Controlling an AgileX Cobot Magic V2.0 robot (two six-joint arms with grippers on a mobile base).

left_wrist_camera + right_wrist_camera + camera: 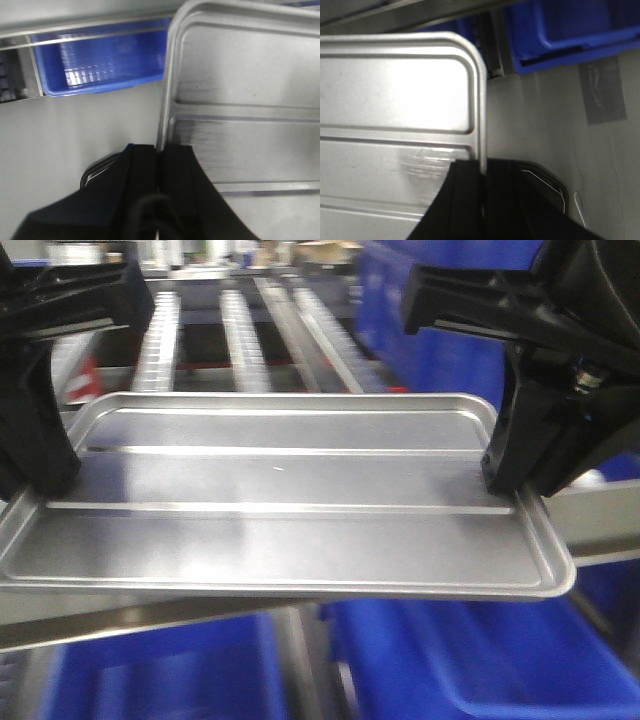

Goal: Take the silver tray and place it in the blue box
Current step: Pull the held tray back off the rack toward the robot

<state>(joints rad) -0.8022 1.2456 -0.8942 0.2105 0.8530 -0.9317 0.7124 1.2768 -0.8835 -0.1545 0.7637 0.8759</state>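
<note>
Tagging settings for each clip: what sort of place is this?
Likely a factory or warehouse line: roller tracks behind, blue plastic crates below, and a metal tray being handled.

Shiny silver rectangular metal tray fills the right side, rounded corner at top, raised rim, stepped centre with long ridges running across. Black left gripper enters from the bottom edge, its two fingers pinched on the tray's short-side rim, one finger on each side of the lip. Bright-blue deep plastic box sits upper left, beside the tray corner, light patches on its inner wall. Thin shiny metal bar runs along the box's top edge. Plain grey floor lies below the box, left of the tray.
</note>
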